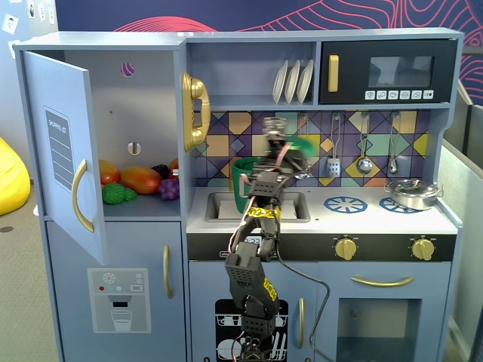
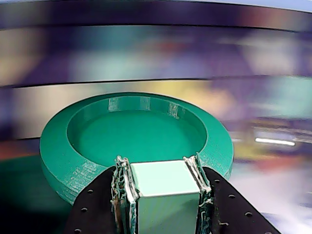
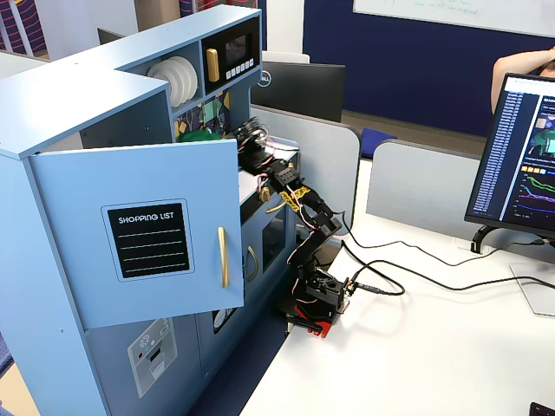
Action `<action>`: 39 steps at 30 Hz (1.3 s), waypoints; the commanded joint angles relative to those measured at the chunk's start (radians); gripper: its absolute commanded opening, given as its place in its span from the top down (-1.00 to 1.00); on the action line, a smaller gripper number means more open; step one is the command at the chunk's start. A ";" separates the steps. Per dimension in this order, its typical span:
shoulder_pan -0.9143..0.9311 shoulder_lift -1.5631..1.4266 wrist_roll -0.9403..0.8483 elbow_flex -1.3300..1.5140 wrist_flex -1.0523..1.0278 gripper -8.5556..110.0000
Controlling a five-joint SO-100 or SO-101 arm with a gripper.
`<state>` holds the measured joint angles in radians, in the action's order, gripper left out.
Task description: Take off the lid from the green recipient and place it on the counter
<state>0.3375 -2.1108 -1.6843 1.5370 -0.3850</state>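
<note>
Lid (image 2: 136,136) knob between clamped gripper (image 2: 163,187) jaws; disc beyond fingertips

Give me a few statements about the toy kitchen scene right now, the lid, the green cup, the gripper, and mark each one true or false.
1. The gripper is shut on the lid's square knob. True, the wrist view shows the knob clamped between both fingers.
2. The lid lies flat on the counter. False, in a fixed view it is held in the air above the counter.
3. The green recipient stands behind the sink. True.
4. The silver pot sits in the sink. False, it sits on the right burner.
5. The upper left cabinet door is closed. False, it is swung open, with toy fruit inside.
</note>
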 commanded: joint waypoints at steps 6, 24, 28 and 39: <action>0.219 -0.089 -0.015 0.158 0.143 0.86; 0.256 0.121 -0.005 0.407 0.399 0.86; 0.255 0.141 -0.011 0.425 0.411 0.86; 0.258 0.146 0.028 0.476 0.448 0.56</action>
<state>0.5814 -1.9482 -1.6889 2.0203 0.0276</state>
